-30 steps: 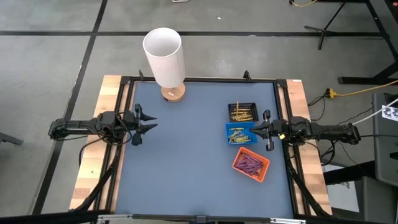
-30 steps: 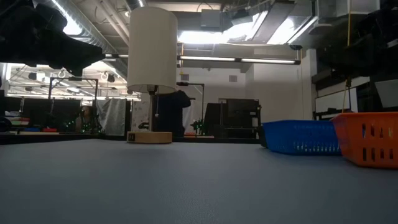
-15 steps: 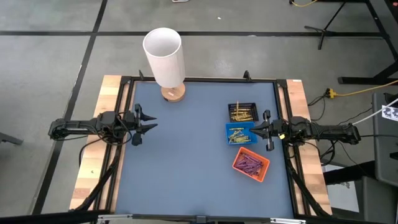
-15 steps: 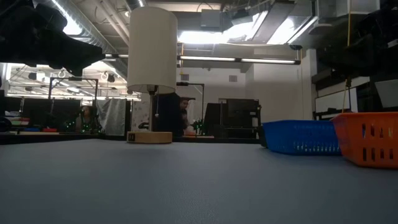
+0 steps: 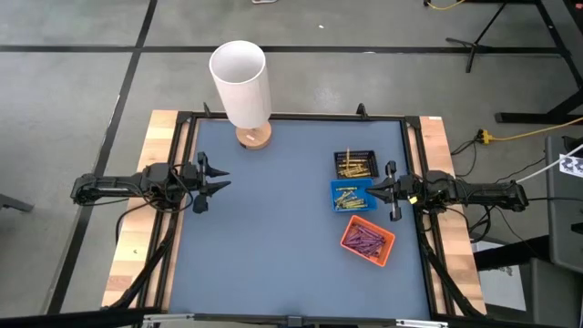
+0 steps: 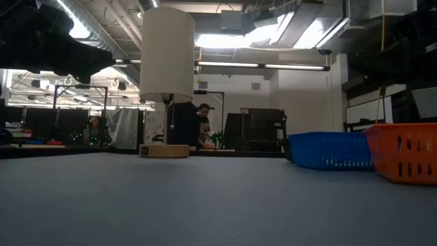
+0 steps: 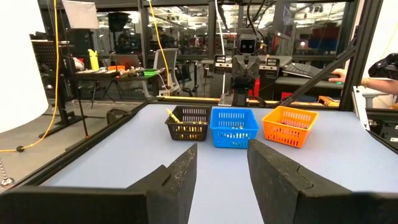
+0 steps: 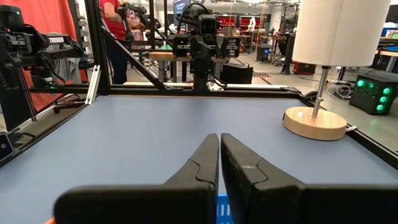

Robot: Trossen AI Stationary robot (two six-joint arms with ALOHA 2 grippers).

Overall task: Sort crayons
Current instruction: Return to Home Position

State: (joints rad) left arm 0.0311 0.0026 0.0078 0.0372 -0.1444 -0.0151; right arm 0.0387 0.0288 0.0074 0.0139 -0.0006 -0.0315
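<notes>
Yellow-gold crayons lie in the black tray and in the blue tray; purple-magenta crayons lie in the orange tray. All three trays stand on the blue table at the right. One yellow crayon sticks up out of the black tray. My left gripper is open and empty at the table's left edge. My right gripper is shut and empty just right of the blue tray, above the table.
A white lamp on a round wooden base stands at the table's far edge, left of middle. A black frame rims the table. A person shows in the room beyond the table.
Neither arm and no tray has moved. In the low view a person in the room behind the lamp has stayed in sight.
</notes>
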